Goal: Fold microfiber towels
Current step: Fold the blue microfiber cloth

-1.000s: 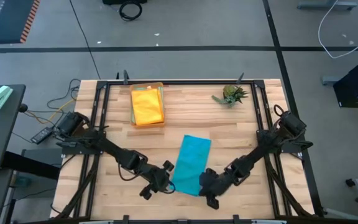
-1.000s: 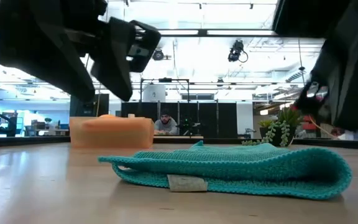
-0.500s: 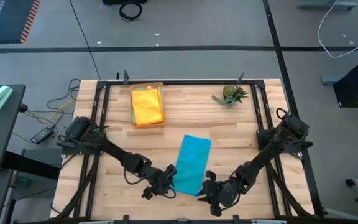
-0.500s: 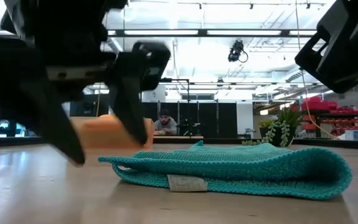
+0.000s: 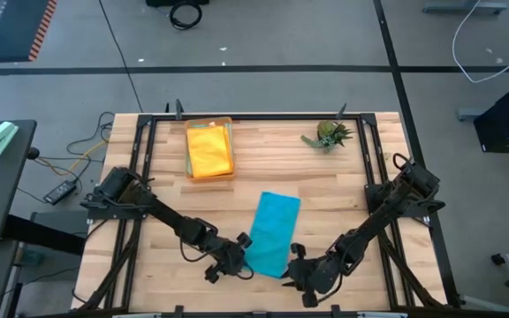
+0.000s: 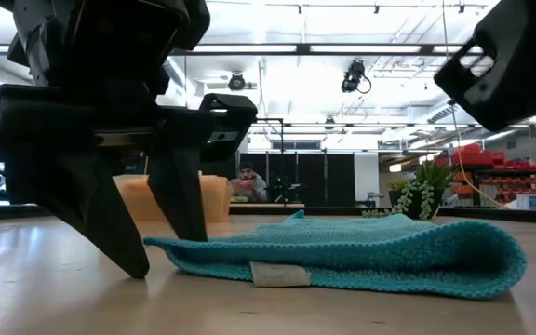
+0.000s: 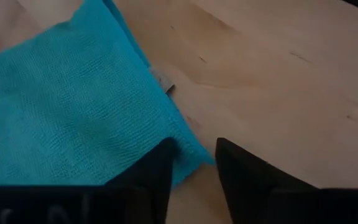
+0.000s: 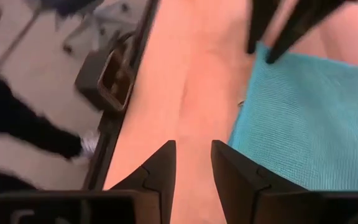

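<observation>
A teal microfiber towel (image 5: 273, 233), already doubled into a long strip, is being shown lying flat on the wooden table (image 5: 343, 190), slightly aslant, with its near short end turned toward the two arms; in the low view the rounded fold (image 6: 505, 261) is being seen on one side and the loose layered edges, with a small white label (image 6: 280, 274), on the other. The left gripper (image 5: 235, 261) is being lowered onto the near left corner of the strip: its fingers (image 7: 157, 174) are being held apart with a narrow gap, one tip resting on the cloth and the other on bare wood just beside it, so that the corner is being straddled but is not yet pinched. The right gripper (image 5: 300, 276) is being kept near the opposite near corner, its fingers (image 8: 160, 168) likewise spread a little and pointing at bare table beside the towel's edge, clear of the fabric. This mirrored placement is judged to be preparation for a second fold, both near corners being taken so that the end can be carried over the far end evenly. At the back of the table, well apart, an orange tray (image 5: 209, 148) is being used to hold folded yellow towels (image 5: 210, 152), apparently as the store for finished pieces, while a small green plant (image 5: 329, 135) is being left at the far right, away from the work
</observation>
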You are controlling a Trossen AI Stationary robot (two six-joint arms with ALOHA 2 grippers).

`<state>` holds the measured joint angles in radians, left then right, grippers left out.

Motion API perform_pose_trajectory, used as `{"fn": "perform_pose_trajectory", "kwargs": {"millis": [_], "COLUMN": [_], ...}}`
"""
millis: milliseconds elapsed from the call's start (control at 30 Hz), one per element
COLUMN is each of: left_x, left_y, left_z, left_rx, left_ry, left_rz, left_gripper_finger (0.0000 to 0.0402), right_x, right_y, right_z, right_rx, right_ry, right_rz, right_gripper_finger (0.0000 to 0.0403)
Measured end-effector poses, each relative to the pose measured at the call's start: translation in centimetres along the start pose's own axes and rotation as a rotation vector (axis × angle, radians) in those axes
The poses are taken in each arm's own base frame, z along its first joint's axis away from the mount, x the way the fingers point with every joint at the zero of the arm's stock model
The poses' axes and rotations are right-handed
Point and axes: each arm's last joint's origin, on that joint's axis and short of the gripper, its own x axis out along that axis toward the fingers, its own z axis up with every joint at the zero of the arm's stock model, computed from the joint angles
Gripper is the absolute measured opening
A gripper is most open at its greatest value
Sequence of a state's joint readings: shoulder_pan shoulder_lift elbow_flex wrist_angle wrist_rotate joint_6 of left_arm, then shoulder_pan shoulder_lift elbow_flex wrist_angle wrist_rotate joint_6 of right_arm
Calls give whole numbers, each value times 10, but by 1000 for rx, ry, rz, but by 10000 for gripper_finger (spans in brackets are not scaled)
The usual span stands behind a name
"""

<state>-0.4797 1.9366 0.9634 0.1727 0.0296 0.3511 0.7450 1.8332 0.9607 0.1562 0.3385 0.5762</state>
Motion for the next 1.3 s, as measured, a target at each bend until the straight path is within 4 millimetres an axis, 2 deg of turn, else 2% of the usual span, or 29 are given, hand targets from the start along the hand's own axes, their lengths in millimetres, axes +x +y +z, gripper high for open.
{"fn": "perform_pose_trajectory", "kwargs": {"millis": [133, 267, 500, 800, 1033, 1300], "left_x": [0, 1, 1, 1, 0, 1], "left_y": [3, 7, 8, 9, 9, 9], "left_z": [-2, -3, -4, -5, -5, -5], "left_rx": [-38, -73, -77, -98, -109, -157], "left_ry": [4, 5, 12, 14, 15, 12], "left_rz": [-3, 5, 19, 23, 22, 0], "left_gripper_finger": [93, 59, 25, 19, 16, 14], "right_x": [-1, 3, 26, 28, 44, 45], "right_y": [2, -7, -17, -21, -21, -17], "right_z": [-2, -3, -13, -12, -25, -32], "right_rx": [-149, -151, -150, -166, -126, -131], "right_ry": [23, 56, 96, 82, 95, 104], "right_rz": [21, -14, 28, -20, 16, -15], "right_gripper_finger": [122, 148, 188, 189, 189, 188]}}
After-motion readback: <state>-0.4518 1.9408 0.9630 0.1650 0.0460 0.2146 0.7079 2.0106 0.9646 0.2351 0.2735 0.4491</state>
